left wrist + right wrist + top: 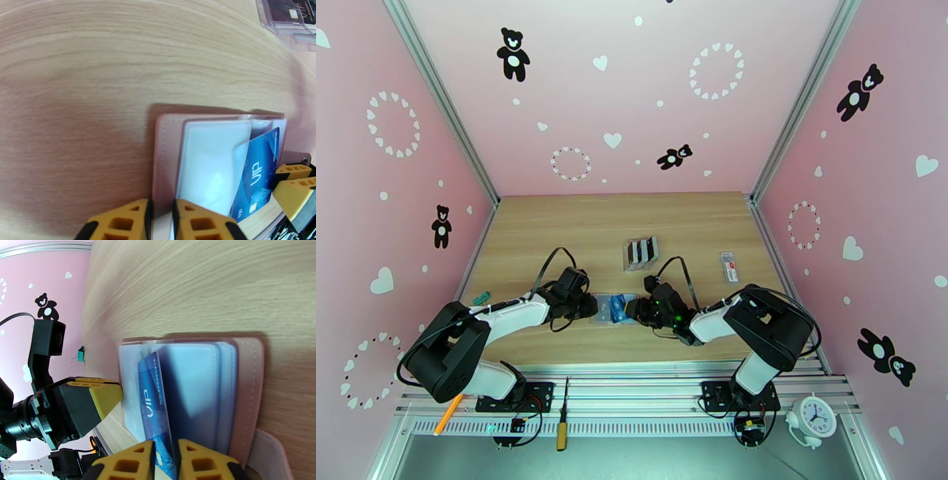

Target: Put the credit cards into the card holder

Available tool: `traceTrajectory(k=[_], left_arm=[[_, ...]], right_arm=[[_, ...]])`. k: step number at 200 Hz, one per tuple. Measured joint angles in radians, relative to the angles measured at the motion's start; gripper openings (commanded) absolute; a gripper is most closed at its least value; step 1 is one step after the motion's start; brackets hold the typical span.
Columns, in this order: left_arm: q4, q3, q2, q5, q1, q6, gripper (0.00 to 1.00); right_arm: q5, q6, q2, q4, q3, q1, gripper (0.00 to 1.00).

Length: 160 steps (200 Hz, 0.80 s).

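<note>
Pale wood is forming the counter [553, 229], with pink walls [632, 103] bearing black bears and white hearts enclosing it. The card holder [247, 398] is lying open at mid-counter between the arms. Its blue card [152, 405] is disappearing at the near end between the barely parted fingers of the right pincer [166, 445], grip undecidable, while the left pincer [162, 205] is pinching the opposite cover edge.

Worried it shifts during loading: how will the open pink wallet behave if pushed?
The wallet probably slides easily, lying flat on the smooth table. Its clear sleeves look floppy, lifting unevenly. The blue card between them seems stiff, likely staying flat.
</note>
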Motion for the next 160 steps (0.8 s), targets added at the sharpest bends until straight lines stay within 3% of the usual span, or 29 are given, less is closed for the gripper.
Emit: traceTrajectory(k=[103,160], left_arm=[[0.006,-0.01,-0.011,0.0,-0.001,-0.008,0.25],[0.006,-0.017,-0.018,0.0,-0.003,-0.011,0.25]], right_arm=[[-0.001,-0.034,0.0,-0.185,0.094,0.0,0.21],[0.002,-0.045,0.005,-0.245,0.122,0.002,0.09]])
